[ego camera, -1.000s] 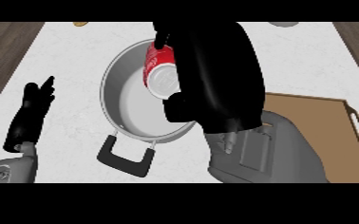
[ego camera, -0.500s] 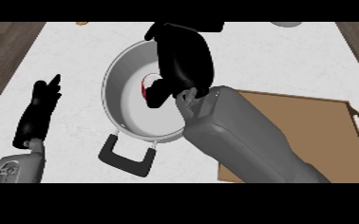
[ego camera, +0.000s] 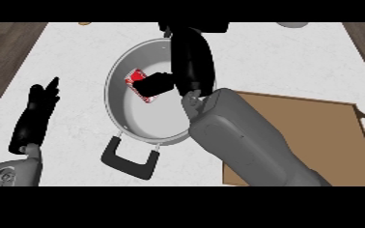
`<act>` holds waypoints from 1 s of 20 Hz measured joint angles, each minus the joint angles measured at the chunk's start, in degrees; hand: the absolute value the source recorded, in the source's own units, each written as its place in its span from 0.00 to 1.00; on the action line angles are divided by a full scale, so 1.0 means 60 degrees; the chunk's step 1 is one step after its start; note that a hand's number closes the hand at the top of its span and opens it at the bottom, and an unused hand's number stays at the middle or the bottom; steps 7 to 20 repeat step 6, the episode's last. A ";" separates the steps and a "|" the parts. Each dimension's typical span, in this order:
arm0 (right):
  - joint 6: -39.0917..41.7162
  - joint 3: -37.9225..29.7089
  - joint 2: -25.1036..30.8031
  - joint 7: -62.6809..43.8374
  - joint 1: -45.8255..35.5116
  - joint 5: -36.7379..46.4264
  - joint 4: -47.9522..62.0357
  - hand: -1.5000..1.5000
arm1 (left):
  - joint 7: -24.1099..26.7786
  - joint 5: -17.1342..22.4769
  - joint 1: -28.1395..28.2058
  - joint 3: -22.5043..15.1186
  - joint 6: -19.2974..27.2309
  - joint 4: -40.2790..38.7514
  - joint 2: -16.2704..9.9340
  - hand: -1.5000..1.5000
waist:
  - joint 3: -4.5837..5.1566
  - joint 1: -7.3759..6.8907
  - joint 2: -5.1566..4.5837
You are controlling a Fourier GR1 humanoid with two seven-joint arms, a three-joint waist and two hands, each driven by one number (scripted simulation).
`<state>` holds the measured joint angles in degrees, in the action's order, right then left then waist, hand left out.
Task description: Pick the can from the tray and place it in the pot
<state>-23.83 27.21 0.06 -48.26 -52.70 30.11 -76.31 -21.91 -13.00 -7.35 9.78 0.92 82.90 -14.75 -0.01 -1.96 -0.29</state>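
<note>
The right hand [ego camera: 191, 63] reaches over the pot [ego camera: 135, 121], its thumb curled onto the red can [ego camera: 137, 79], which lies low inside the pot near its left wall. The pot stands on the white worktop [ego camera: 78, 48], its black handle [ego camera: 128, 157] toward the robot, and the brown tray [ego camera: 306, 125] lies just right of it. Left of the pot rests the left hand [ego camera: 35, 118], fingers straight.

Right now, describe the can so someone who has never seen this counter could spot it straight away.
Find the big round grey pot with the black handle on the white counter. Inside it, toward its left side, lies the can, partly hidden under the right hand. It is the only red and white thing there.
</note>
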 measured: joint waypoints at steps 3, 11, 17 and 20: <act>-0.1036 -0.0256 -0.0001 0.0295 0.0226 0.0056 -0.0231 0.00 | 0.0072 -0.0021 0.0110 0.0053 0.0059 0.0015 0.0003 0.50 | 0.0000 0.0116 0.0024; -0.1614 -0.0721 0.0071 0.0706 0.0652 0.0161 -0.0502 0.00 | 0.0129 0.0093 0.0194 0.0248 -0.0039 -0.0015 -0.0149 0.50 | -0.0001 0.0221 0.0039; -0.1614 -0.0721 0.0071 0.0706 0.0652 0.0161 -0.0502 0.00 | 0.0129 0.0093 0.0194 0.0248 -0.0039 -0.0015 -0.0149 0.50 | -0.0001 0.0221 0.0039; -0.1614 -0.0721 0.0071 0.0706 0.0652 0.0161 -0.0502 0.00 | 0.0129 0.0093 0.0194 0.0248 -0.0039 -0.0015 -0.0149 0.50 | -0.0001 0.0221 0.0039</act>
